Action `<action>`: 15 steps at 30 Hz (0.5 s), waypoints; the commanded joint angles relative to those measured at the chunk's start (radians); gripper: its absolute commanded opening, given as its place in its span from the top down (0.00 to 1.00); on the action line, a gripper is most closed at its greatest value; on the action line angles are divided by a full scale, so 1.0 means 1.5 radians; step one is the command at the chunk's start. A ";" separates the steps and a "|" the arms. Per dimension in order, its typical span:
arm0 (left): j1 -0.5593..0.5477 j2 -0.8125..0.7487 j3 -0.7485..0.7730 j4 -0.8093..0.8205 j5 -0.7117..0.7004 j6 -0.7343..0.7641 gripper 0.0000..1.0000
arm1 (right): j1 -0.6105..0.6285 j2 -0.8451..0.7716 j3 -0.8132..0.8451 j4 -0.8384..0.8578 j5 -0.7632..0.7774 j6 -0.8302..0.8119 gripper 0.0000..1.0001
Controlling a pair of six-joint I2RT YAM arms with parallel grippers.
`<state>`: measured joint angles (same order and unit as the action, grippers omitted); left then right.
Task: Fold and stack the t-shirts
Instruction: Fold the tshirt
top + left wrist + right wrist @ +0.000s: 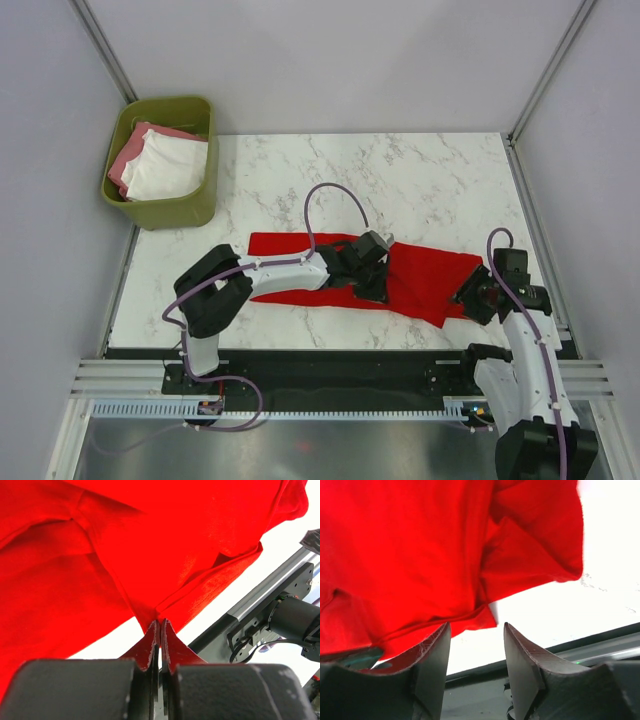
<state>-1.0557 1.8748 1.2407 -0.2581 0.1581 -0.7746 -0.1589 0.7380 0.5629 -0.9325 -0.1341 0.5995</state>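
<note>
The red t-shirt [420, 272] lies stretched across the marble table [420, 180], bunched and partly folded. My left gripper [377, 292] is over its middle near edge. In the left wrist view it [161, 623] is shut on a pinch of the red t-shirt [150, 555], and the cloth is drawn into a taut peak at the tips. My right gripper [466, 300] is at the shirt's right near corner. In the right wrist view it [476, 628] stands open with nothing between the fingers, and the hem of the red t-shirt [420, 555] hangs just beyond the tips. A white t-shirt [165, 172] and a pink t-shirt [128, 158] lie in the bin.
An olive-green bin [205, 205] stands at the table's far left corner. A black and aluminium rail [330, 365] runs along the near edge, close under both grippers. Grey walls close in the left, right and far sides.
</note>
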 commanded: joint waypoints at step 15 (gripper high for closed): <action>-0.002 -0.045 -0.033 0.044 -0.006 0.018 0.87 | -0.007 0.230 0.090 0.163 0.129 0.095 0.40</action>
<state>-1.0561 1.8709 1.1969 -0.2253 0.1589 -0.7731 -0.1658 1.0130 0.6365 -0.7811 0.0166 0.7132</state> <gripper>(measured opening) 0.111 0.607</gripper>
